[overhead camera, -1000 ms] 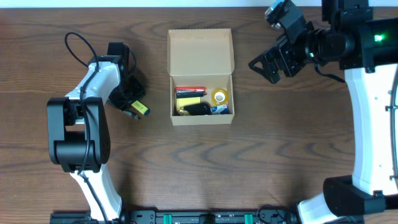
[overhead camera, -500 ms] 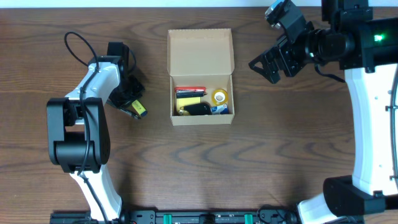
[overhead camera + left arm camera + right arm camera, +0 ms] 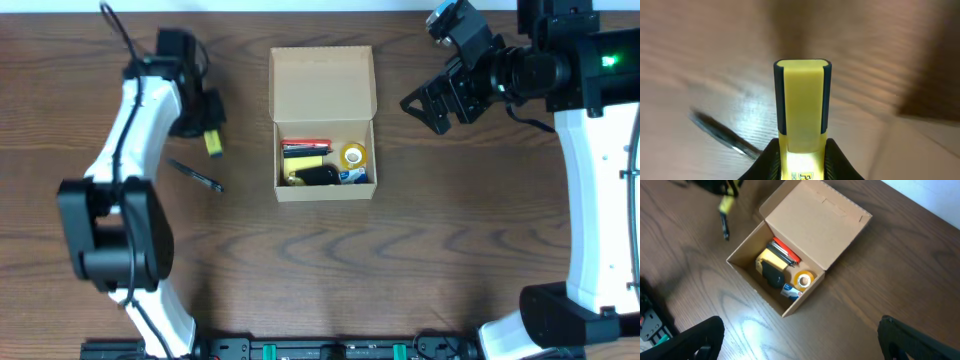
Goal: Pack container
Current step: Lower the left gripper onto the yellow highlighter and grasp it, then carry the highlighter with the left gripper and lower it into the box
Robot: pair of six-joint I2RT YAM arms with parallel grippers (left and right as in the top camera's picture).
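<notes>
Your left gripper is clamped snug on yellow highlighter. Container sits mid-table, lid flipped open, already pretty full. Carry highlighter over, lay flat, release low. Free gap maybe along back wall, hard to tell. Right gripper gapes wide, empty.

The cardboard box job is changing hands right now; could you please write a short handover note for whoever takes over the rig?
Left gripper: shut on the yellow highlighter, held to the left of the cardboard box.
Right gripper: open and empty, hovering right of the box.
Box: lid flap open. Inside are red pens, a yellow pad, a black item and a tape roll.
Done: those items are packed.
Left: put the highlighter in, then likely the black pen lying on the table, then close the lid.
</notes>
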